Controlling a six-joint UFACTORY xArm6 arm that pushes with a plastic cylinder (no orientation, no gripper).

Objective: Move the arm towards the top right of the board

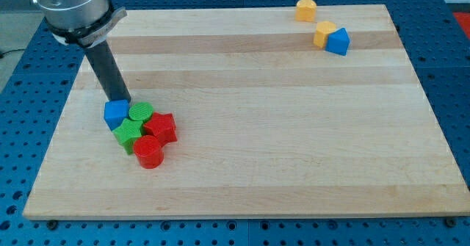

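Note:
My tip point(121, 100) rests at the board's left, touching the top edge of a blue block point(114, 114). That block heads a tight cluster: a green round block point(140, 113) to its right, a green star-like block point(128, 134) below, a red star-like block point(162, 127) and a red cylinder point(149, 151) at the bottom. At the view's top right lie a yellow block point(306, 9) near the far edge, another yellow block point(324, 34), and a blue block point(338, 41) touching it. The rod slants up to the arm's grey body point(70, 7) at the top left.
The wooden board point(279, 150) lies on a blue perforated table point(15, 143). The board's edges show on all sides.

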